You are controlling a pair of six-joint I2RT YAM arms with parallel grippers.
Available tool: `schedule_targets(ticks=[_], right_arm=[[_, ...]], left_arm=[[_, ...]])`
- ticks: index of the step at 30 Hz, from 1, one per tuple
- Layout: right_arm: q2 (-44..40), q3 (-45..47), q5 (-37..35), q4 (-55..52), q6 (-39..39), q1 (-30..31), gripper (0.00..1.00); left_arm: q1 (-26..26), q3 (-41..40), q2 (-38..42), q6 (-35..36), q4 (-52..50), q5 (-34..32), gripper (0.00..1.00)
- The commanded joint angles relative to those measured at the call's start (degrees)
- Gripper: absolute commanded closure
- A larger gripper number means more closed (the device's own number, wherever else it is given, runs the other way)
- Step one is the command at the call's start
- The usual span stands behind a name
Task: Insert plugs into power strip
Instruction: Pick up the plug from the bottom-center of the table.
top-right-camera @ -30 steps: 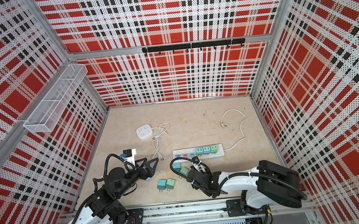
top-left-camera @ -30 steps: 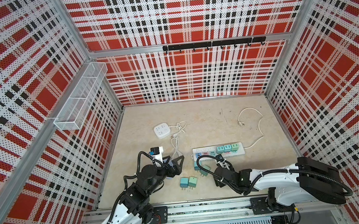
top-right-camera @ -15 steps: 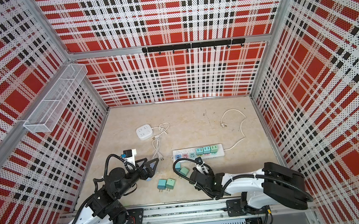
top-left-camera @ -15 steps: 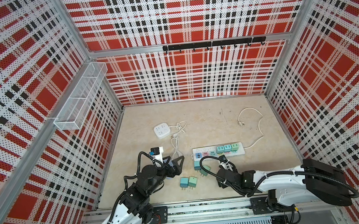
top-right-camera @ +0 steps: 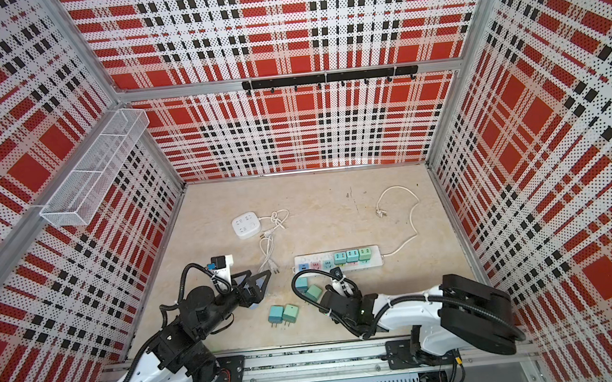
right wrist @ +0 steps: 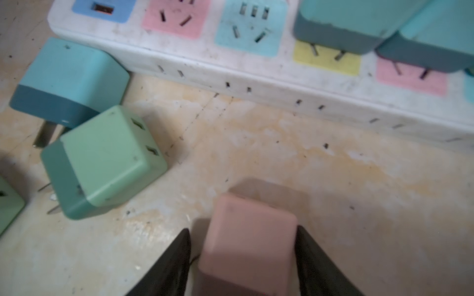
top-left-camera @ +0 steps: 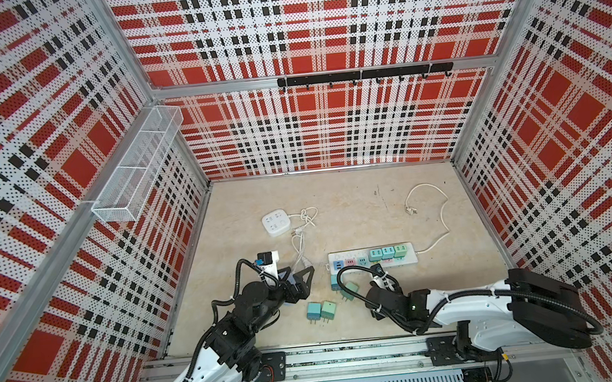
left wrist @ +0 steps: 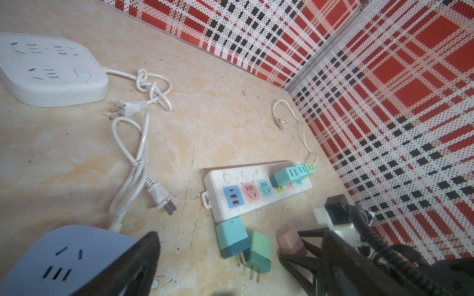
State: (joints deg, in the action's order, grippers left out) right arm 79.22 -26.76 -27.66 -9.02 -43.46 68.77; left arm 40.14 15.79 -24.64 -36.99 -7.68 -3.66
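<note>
The white power strip (top-left-camera: 412,260) (top-right-camera: 375,260) (left wrist: 220,212) lies mid-floor with three plugs (top-left-camera: 388,252) (top-right-camera: 351,256) (left wrist: 292,174) seated at its cord end. A pale pink plug (right wrist: 250,238) (left wrist: 291,241) stands on the floor in front of it, between the fingers of my right gripper (right wrist: 243,229) (top-left-camera: 373,280). One finger is against its side and the other a sliver off. A teal plug (right wrist: 69,77) and a mint plug (right wrist: 107,159) lie beside it, and two more (top-left-camera: 320,310) lie nearer the rail. My left gripper (top-left-camera: 296,272) (top-right-camera: 255,275) hangs open and holds nothing.
A white square socket block (top-left-camera: 277,221) and a knotted cord (top-left-camera: 305,218) lie at the back left. A loose white cable (top-left-camera: 298,249) runs toward my left gripper. A blue-grey socket cube (left wrist: 64,264) sits under the left fingers. The strip's cord (top-left-camera: 443,217) loops to the right. A wire basket (top-left-camera: 136,169) hangs on the left wall.
My right gripper's jaws have narrowed around the pale pink plug and the arm has shifted slightly. The left arm has not moved.
</note>
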Motion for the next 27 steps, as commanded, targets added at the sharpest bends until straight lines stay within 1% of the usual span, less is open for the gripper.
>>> schedule_targets(ticks=[1, 8, 13, 15, 19, 22, 25, 27], right_arm=[[2.93, -1.01, 1.25, 0.70, -0.10, 0.22, 0.45], [1.75, 0.24, 1.17, 1.78, 0.24, 0.22, 0.64], [-1.90, 1.78, 0.81, 3.70, 2.99, 0.31, 0.71], [-4.39, 2.54, 0.35, 4.82, 5.23, 0.31, 0.75], [-10.47, 3.71, -0.78, 7.94, 13.95, 0.31, 0.83], [-15.49, 5.96, -1.12, 14.56, 22.74, 0.31, 0.87], [-20.45, 8.75, -0.93, 21.26, 30.28, 0.31, 0.90], [-23.97, 10.73, -0.52, 24.88, 34.70, 0.31, 0.91]], left_arm=[[-0.48, -0.34, 0.15, -0.54, 1.27, -1.16, 0.00], [-1.39, -1.20, 0.20, 0.18, 1.44, -4.75, 0.01], [-4.84, -0.38, -0.06, -0.28, 2.05, 2.35, 0.01], [-5.25, 0.34, -0.67, -0.01, 2.23, 4.23, 0.01], [-5.04, 2.28, -3.04, 1.03, 3.09, 9.01, 0.01], [-3.37, 3.74, -5.20, 2.32, 3.55, 10.98, 0.07], [1.11, 5.75, -7.11, 4.32, 3.49, 10.01, 0.12], [5.30, 7.41, -8.30, 5.69, 3.39, 8.12, 0.14]])
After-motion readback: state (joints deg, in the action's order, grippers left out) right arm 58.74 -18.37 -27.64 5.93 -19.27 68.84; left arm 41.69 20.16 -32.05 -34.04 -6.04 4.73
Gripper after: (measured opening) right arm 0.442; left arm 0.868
